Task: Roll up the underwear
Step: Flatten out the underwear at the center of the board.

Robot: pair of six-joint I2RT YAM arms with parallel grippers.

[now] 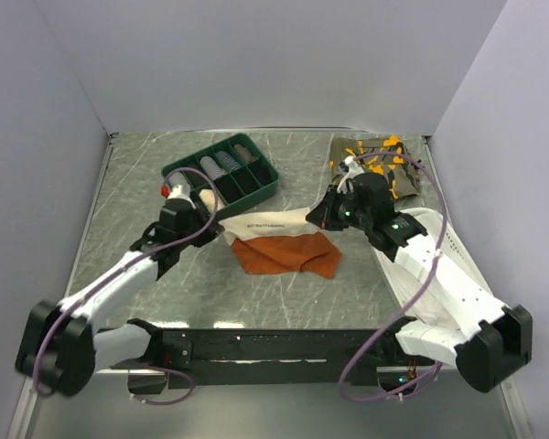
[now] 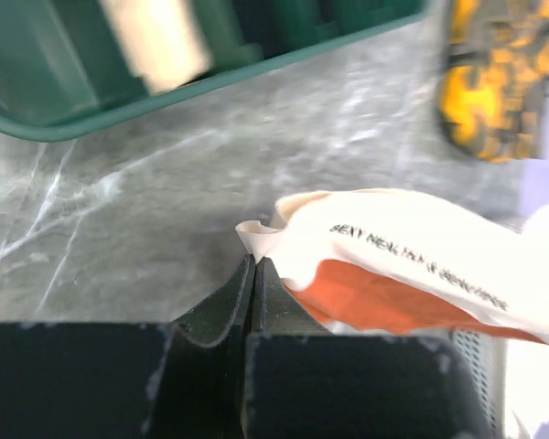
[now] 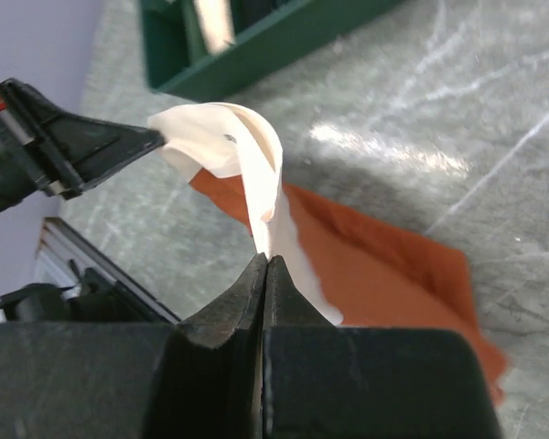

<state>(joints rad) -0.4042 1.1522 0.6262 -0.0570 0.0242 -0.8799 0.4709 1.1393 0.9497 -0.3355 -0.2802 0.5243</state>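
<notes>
A green divided tray (image 1: 256, 190) by the bench's (image 1: 137, 174) far edge holds rolled cloths (image 1: 224, 163). The underwear (image 1: 288, 253) is held up over mid-bench: the rust-orange body hangs loose, and the cream waistband is stretched between the left end effector (image 1: 215, 225) and the right end effector (image 1: 315, 216), each clamped on one end.

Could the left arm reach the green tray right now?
Probably, but not freely: the tray sits just beyond the left gripper with nothing between, yet that gripper is shut on the underwear waistband.
</notes>
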